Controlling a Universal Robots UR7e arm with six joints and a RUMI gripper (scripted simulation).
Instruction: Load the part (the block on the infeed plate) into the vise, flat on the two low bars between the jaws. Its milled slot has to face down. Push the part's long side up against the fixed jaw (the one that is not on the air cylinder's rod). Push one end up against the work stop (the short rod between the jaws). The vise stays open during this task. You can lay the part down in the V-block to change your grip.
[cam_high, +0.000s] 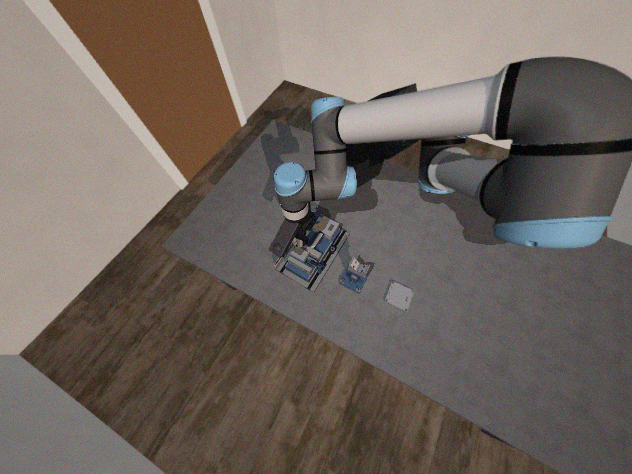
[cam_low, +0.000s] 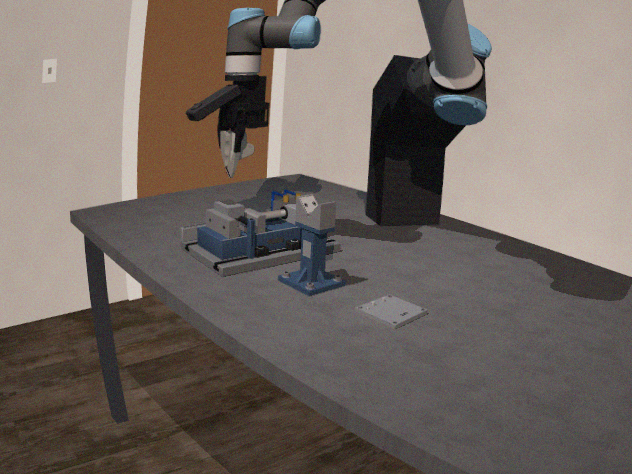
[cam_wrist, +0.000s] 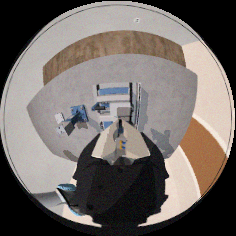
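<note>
My gripper (cam_low: 230, 170) hangs well above the left end of the vise (cam_low: 250, 237), fingers pointing down, pressed together and empty. In the wrist view the shut fingertips point at the vise (cam_wrist: 116, 102) below. The vise (cam_high: 308, 250) has a blue body on a rail base, with open jaws. A light grey block (cam_low: 226, 213) sits at its left end; I cannot tell part from fixed jaw there. The infeed plate (cam_low: 392, 310) carries nothing.
The V-block (cam_low: 315, 214) stands on a blue pedestal just right of the vise and also shows in the overhead view (cam_high: 358, 266). The infeed plate (cam_high: 398, 294) lies further right. The arm's black base pedestal (cam_low: 408, 147) stands at the back of the table.
</note>
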